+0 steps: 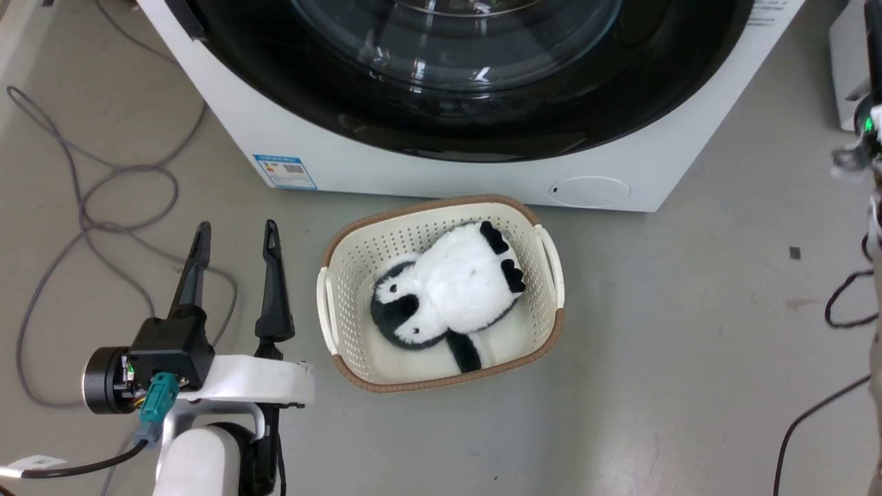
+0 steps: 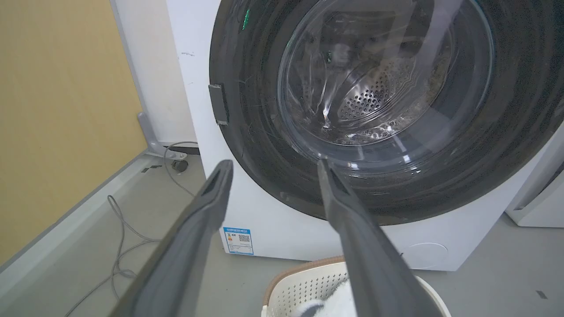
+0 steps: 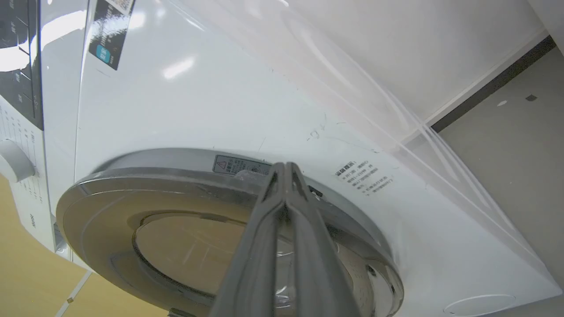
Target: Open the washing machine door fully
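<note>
The washing machine door [image 1: 475,117] is a wide glossy black ring around a bulging glass bowl, and it lies against the white machine front. In the left wrist view the door [image 2: 246,145] has a small grey tab [image 2: 218,104] on its left rim. My left gripper [image 1: 236,231] hovers open over the floor, short of the machine, with nothing between its fingers [image 2: 352,229]. In the right wrist view my right gripper [image 3: 285,166] is shut, fingertips together at the door rim [image 3: 185,160] near a small warning label. Whether they touch the rim I cannot tell.
A cream basket [image 1: 413,210] holding a plush penguin [image 1: 455,289] stands on the floor right before the machine. A small round white flap [image 1: 589,189] sits low on the front. Grey cables [image 1: 83,207] loop at the left. Another white appliance [image 1: 847,62] stands at the right.
</note>
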